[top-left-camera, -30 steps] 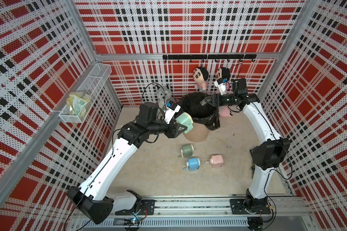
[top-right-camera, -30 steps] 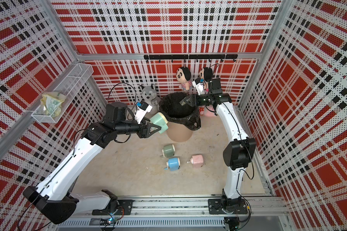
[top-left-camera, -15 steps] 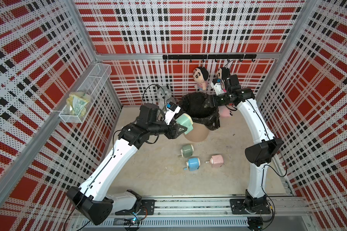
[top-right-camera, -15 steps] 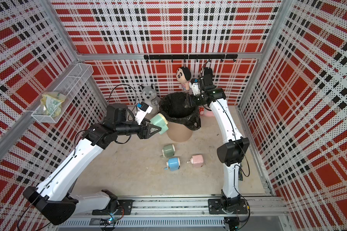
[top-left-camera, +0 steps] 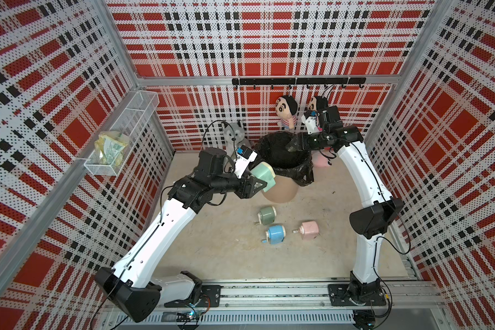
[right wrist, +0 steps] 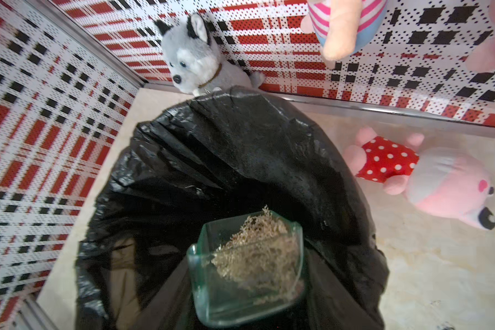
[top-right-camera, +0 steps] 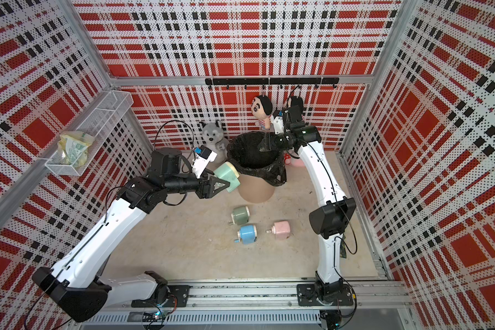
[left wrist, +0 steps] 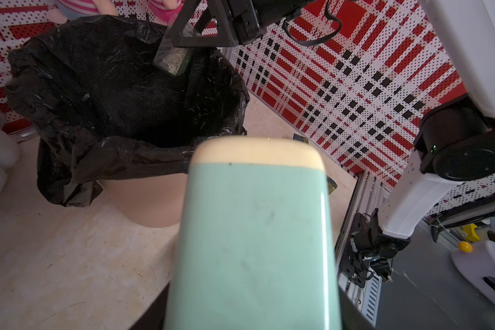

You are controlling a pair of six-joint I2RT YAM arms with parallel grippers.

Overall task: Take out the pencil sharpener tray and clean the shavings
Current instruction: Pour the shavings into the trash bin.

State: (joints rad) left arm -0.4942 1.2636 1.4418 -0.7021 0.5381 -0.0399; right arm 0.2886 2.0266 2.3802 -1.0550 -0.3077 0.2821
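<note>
Left claw [top-left-camera: 256, 185], at centre frame in both top views, is closed on a mint-green pencil sharpener [top-left-camera: 265, 175], which it holds off the tabletop [top-left-camera: 212, 243] just beside the bin [top-left-camera: 280, 193]. In the left wrist view that sharpener fills the lower centre, cream end towards the bin. Right claw [top-left-camera: 292, 145], upper right of centre, is clamped tight on the clear tray [right wrist: 246, 274] and holds it at a slant above the bin's mouth. The bin is lined with a black bag [top-left-camera: 283, 155]. In the right wrist view brown shavings [right wrist: 257, 251] are heaped inside the tray at lower centre, against its open end. Whether any are falling cannot be told. Three more sharpeners lie on the tabletop below the bin: a green one [top-left-camera: 266, 214], a blue one [top-left-camera: 276, 233] and a pink one [top-left-camera: 309, 230], well apart from both claws.
</note>
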